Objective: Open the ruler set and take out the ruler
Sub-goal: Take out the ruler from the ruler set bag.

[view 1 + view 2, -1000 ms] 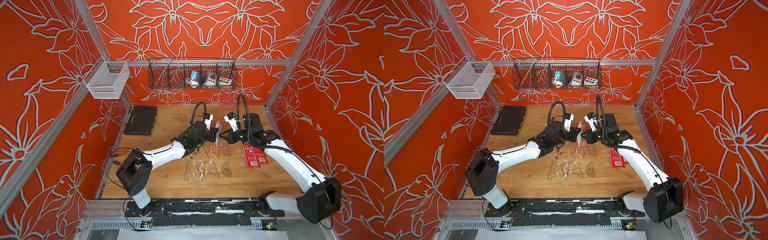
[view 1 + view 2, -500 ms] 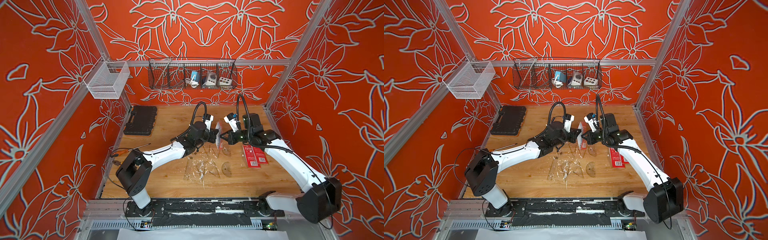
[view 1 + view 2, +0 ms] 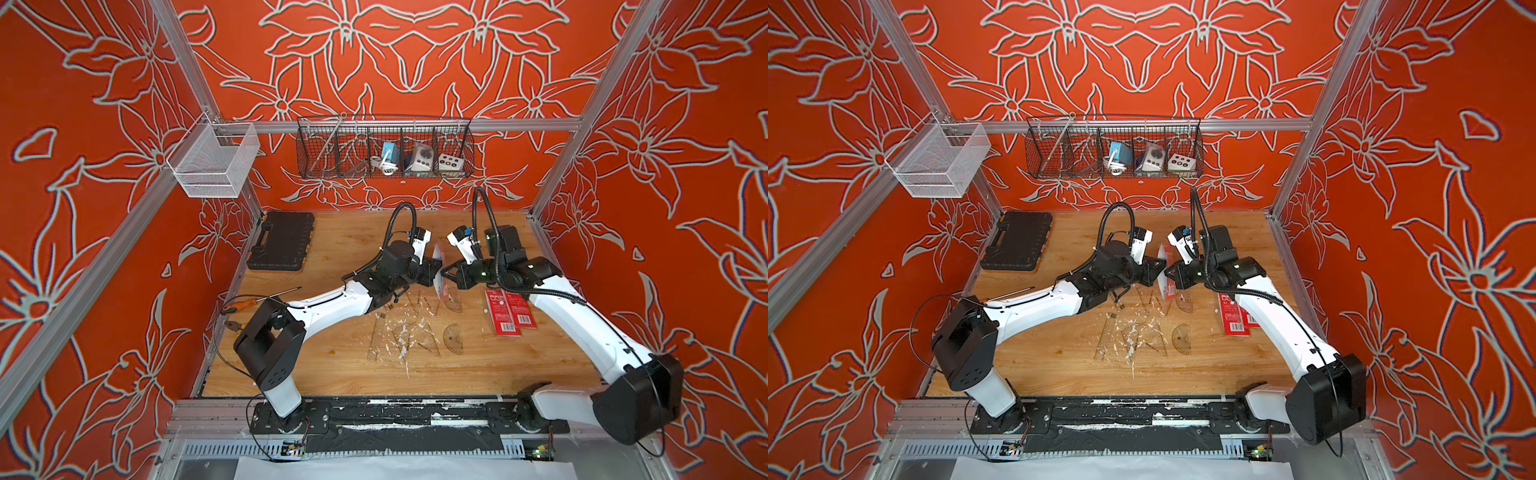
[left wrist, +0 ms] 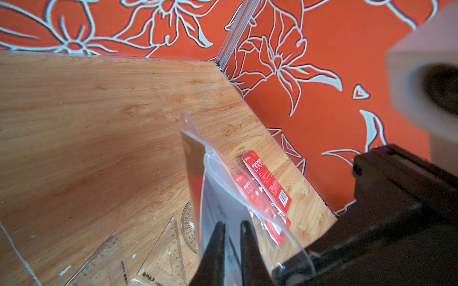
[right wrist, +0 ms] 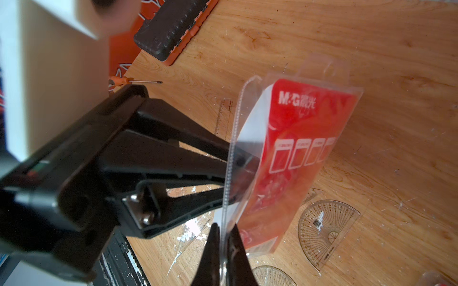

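Observation:
The ruler set (image 3: 439,269) (image 3: 1167,270) is a clear plastic pouch with a red card (image 5: 300,146) inside. It hangs upright above the middle of the table, between my two grippers. My right gripper (image 5: 224,231) (image 3: 448,277) is shut on the pouch's ribbed edge. My left gripper (image 4: 232,229) (image 3: 432,276) reaches in from the opposite side. Its fingertips stand a little apart at the pouch's open side (image 4: 223,188), with clear film around them. I cannot tell whether they still pinch it. The ruler inside is hidden behind the card.
Loose clear set squares (image 3: 399,336) and protractors (image 3: 453,338) lie on the wood below the grippers. Two red packets (image 3: 509,311) lie under the right arm. A black tool case (image 3: 282,241) and a screwdriver (image 3: 257,297) sit on the left. Wire baskets (image 3: 384,147) hang on the back wall.
The left gripper's fingers, shut a second ago, have parted slightly. Both arms and the pouch have stayed almost where they were.

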Tool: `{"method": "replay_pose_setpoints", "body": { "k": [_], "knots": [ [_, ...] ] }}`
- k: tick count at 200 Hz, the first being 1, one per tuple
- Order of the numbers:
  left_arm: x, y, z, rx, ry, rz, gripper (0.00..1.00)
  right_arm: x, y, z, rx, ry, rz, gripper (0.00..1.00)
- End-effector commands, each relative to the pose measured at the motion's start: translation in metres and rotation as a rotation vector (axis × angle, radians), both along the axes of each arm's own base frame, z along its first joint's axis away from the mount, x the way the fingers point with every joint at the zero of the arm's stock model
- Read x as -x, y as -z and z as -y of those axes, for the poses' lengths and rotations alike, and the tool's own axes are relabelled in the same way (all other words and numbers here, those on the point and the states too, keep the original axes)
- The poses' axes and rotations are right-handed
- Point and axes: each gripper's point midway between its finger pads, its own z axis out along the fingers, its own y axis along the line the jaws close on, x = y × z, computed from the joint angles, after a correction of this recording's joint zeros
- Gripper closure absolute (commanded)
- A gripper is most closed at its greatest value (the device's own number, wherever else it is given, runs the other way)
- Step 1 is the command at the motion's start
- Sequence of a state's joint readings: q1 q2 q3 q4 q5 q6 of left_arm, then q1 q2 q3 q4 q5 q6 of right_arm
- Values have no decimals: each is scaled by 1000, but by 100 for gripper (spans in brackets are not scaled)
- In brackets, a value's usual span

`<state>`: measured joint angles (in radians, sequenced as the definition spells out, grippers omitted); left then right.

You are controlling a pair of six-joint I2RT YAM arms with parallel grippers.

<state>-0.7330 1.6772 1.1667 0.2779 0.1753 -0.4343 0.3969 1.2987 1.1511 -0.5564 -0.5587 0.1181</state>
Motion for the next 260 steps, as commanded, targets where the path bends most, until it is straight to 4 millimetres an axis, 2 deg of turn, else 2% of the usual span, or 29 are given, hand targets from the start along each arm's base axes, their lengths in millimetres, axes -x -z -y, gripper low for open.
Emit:
{"method": "replay_pose_setpoints", "body": {
  "k": [1,46,71,156,200,260],
  "knots": [
    [-3,0,5,2,21,-5,83,-3,-12,-2,-1,-18,37,100],
    [-7,17,11,-48,32,-44,84,-1,-20,-5,-23,-36,55,100],
    [-4,25,14,-58,55,-60,89,-1,-20,-4,-19,-34,62,100],
    [1,29,10,-74,65,-64,100,0,-11,3,22,-21,64,100],
    [-4,21,0,-77,5,-34,100,10,14,11,86,-41,46,100],
    [-14,-4,-6,-14,-38,-14,100,9,25,18,132,-27,38,100]
  ]
}}
